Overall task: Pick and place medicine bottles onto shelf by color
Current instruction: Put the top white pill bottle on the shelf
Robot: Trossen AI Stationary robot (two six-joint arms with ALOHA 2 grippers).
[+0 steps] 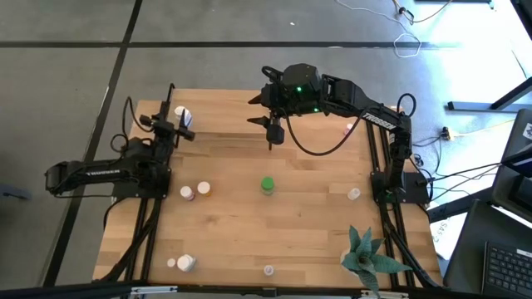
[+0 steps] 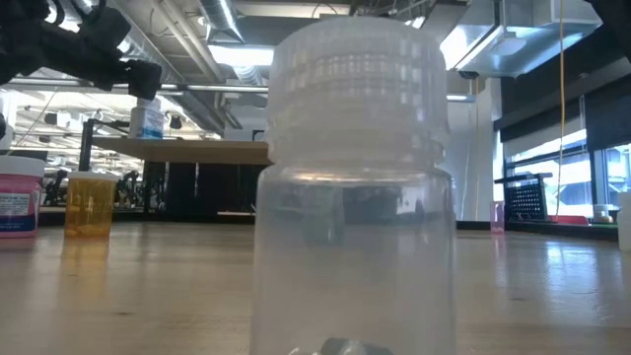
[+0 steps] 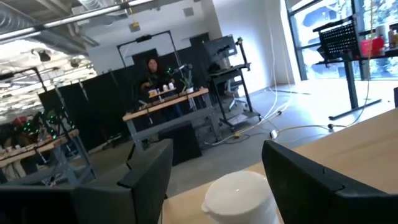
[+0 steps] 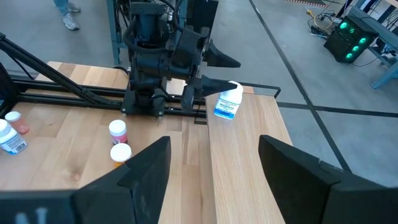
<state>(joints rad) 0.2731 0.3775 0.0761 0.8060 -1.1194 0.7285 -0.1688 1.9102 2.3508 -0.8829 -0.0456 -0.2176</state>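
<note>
Nearest the low camera: clear bottle (image 2: 350,187), upright on the tabletop (image 1: 291,224). Further in: green bottle (image 1: 267,185) mid-table, two small bottles (image 1: 194,192) to its left. Beyond: right gripper (image 1: 273,133) hovering over far centre, jaws wide, empty. Far-left corner: left gripper (image 1: 176,123) open by white bottle (image 1: 183,116) standing at the shelf (image 2: 187,150) edge.
</note>
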